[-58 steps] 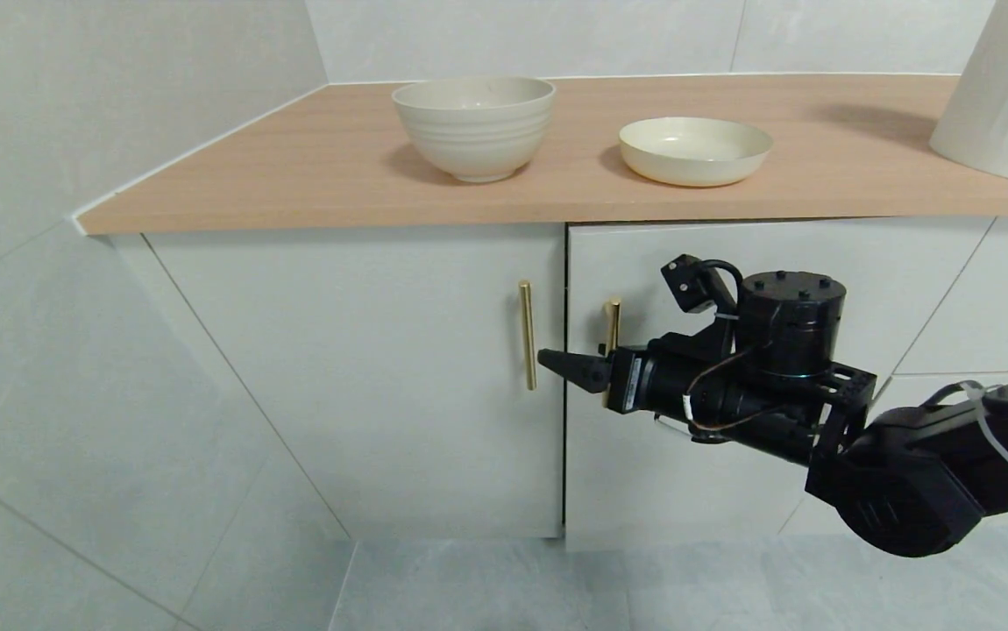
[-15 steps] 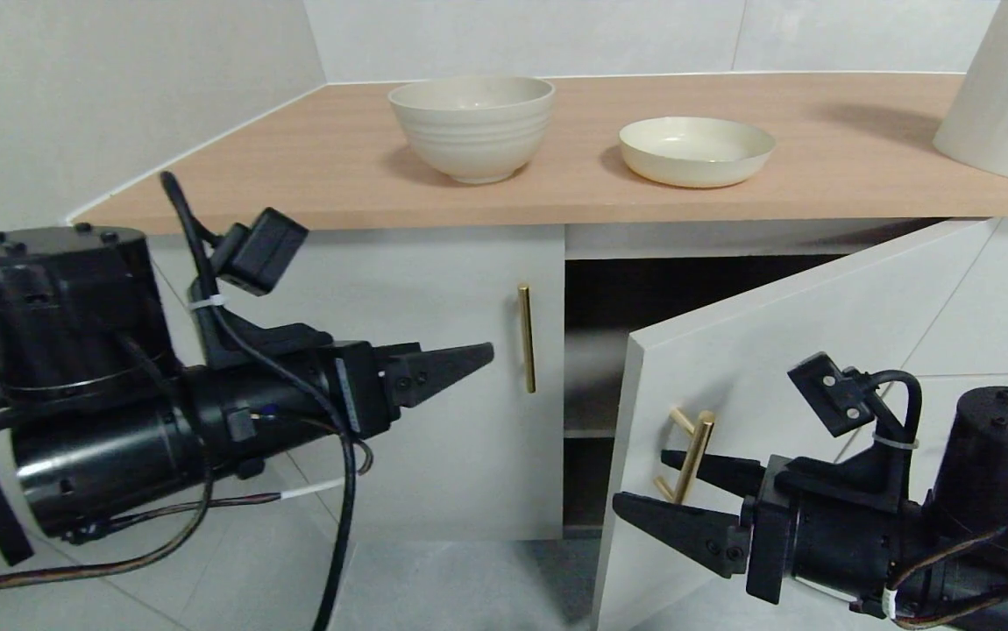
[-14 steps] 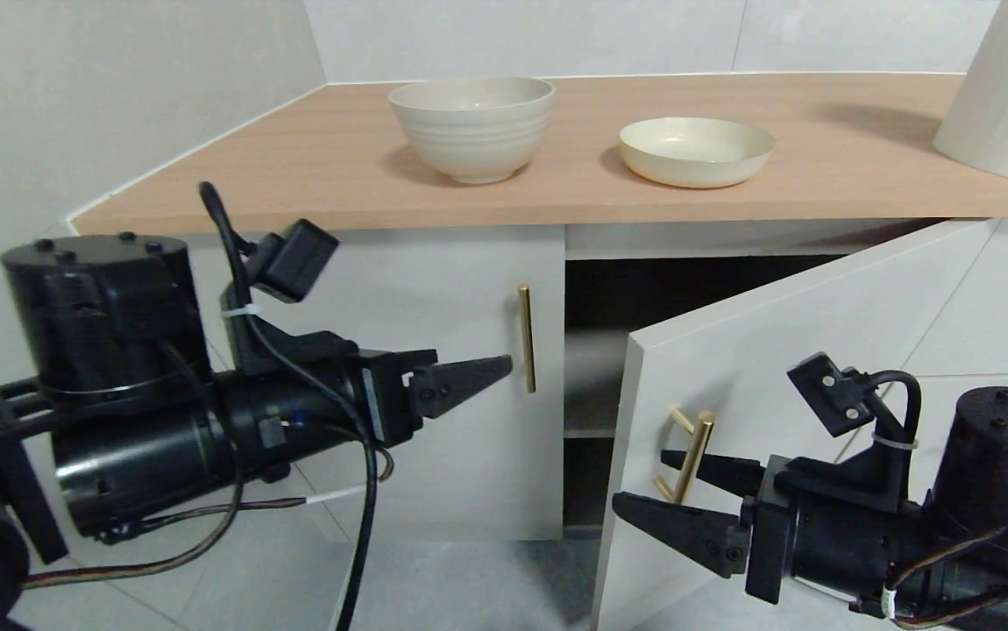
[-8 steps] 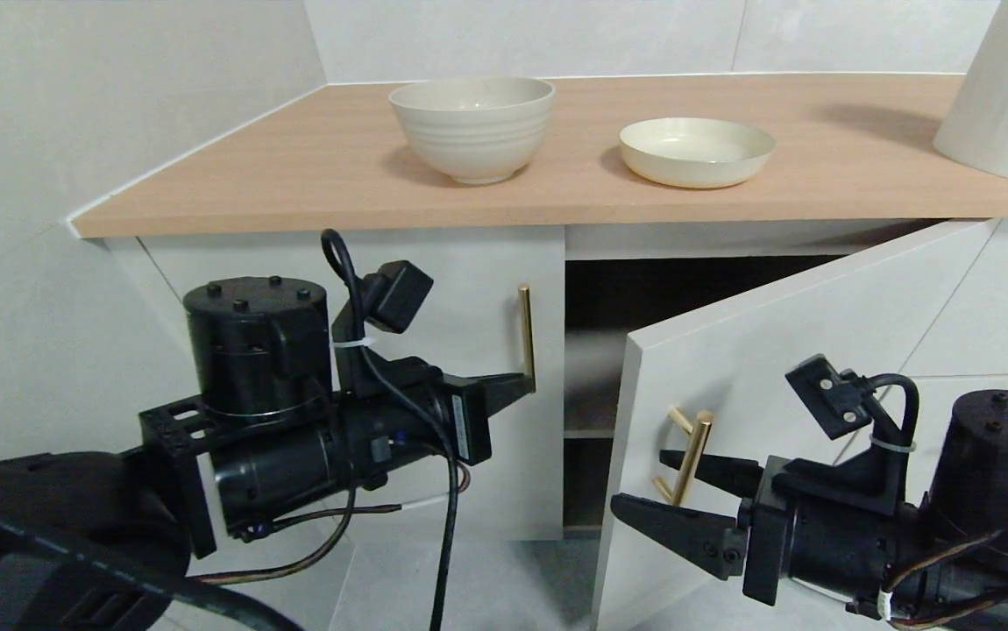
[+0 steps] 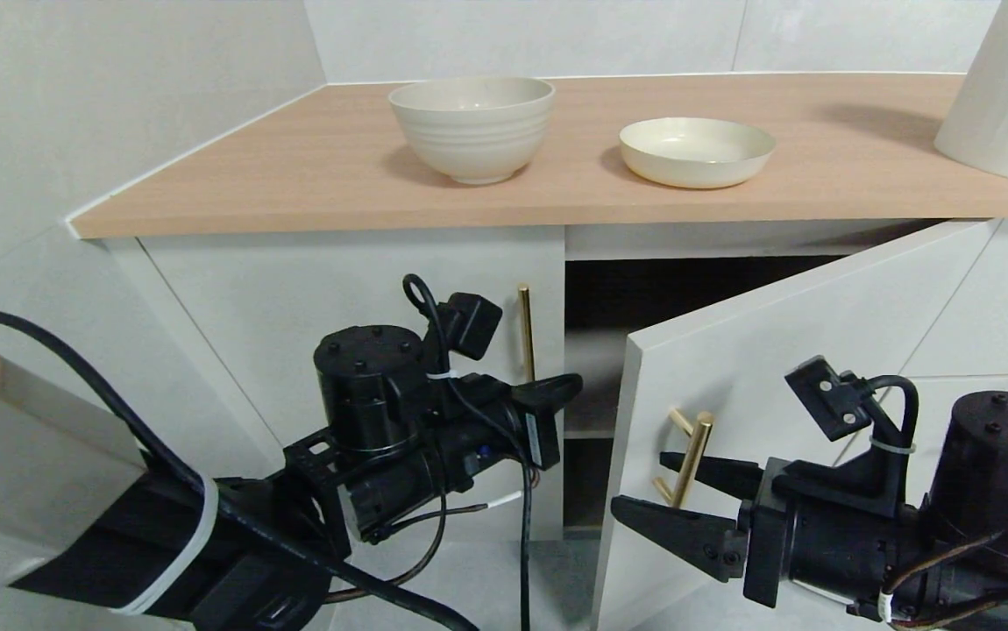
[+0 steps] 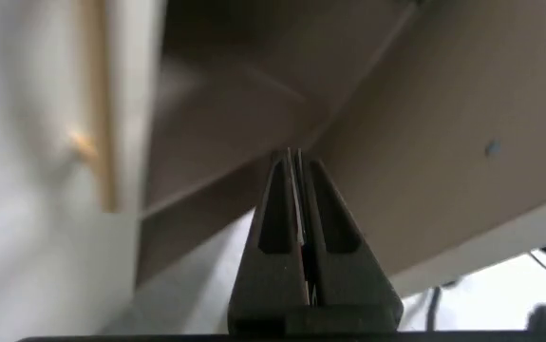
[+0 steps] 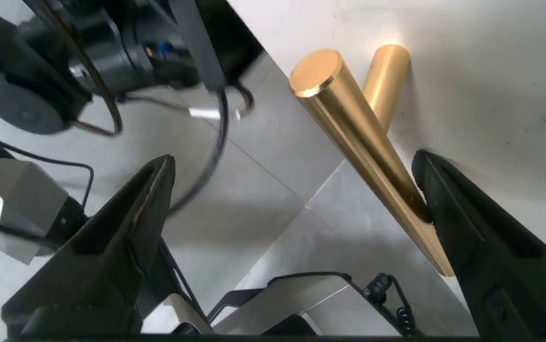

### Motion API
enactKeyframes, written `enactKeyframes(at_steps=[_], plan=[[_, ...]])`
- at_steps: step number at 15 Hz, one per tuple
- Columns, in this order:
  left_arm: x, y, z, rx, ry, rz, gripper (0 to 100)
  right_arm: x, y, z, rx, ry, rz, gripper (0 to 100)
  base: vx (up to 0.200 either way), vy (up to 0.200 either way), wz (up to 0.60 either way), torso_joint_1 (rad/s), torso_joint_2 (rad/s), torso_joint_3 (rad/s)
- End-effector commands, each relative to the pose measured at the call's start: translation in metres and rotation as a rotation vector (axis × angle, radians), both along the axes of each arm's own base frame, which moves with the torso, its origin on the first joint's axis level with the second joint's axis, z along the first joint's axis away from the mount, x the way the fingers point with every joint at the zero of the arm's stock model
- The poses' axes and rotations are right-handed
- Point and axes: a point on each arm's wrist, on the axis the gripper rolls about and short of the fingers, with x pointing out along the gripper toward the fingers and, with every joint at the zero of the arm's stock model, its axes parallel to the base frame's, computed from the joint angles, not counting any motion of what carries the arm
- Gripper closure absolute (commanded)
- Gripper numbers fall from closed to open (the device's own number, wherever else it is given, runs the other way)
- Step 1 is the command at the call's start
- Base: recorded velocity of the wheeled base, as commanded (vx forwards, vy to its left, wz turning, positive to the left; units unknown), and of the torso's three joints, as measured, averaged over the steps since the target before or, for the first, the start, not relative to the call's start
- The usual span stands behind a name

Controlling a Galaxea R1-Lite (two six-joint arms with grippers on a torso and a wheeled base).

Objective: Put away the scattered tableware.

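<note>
The left claw [image 5: 559,387], clenched on nothing, has swept in from the left over the past second, and its tip now sits at the gap just past the left door's handle [image 5: 524,326]. The right claw [image 5: 640,480] has not budged (its fingers still spread on either side of the open door's handle [image 5: 694,451]). That right door [image 5: 802,350] was closed a few seconds ago. The bowl [image 5: 472,127] and plate [image 5: 697,151] rest unmoved on the counter [image 5: 294,188], well apart.
</note>
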Motion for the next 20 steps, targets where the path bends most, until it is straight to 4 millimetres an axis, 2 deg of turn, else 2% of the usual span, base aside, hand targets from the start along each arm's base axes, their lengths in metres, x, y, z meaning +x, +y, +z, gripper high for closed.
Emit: enactKeyframes(at_steps=[1, 5, 13, 17, 20], plan=[[-0.004, -0.011, -0.002, -0.003, 0.002, -0.055, 100, 0.001, 0.0, 0.0, 0.001, 0.0, -0.003, 0, 0.0, 0.0, 0.0, 0.0, 0.0, 0.0], [-0.008, -0.019, -0.008, -0.027, -0.019, -0.18, 100, 0.001, 0.0, 0.001, 0.003, -0.004, -0.009, 0, 0.0, 0.0, 0.0, 0.0, 0.0, 0.0], [-0.015, -0.031, -0.008, -0.066, -0.064, -0.22, 100, 0.006, -0.011, 0.007, 0.014, -0.029, -0.056, 0, 0.0, 0.0, 0.0, 0.0, 0.0, 0.0], [-0.015, -0.036, -0.007, -0.071, -0.07, -0.23, 100, 0.012, -0.023, 0.009, -0.01, -0.071, -0.105, 0, 0.0, 0.0, 0.0, 0.0, 0.0, 0.0], [-0.015, -0.036, -0.008, -0.068, -0.066, -0.23, 100, 0.001, -0.034, 0.014, -0.105, -0.059, -0.128, 0, 0.0, 0.0, 0.0, 0.0, 0.0, 0.0]])
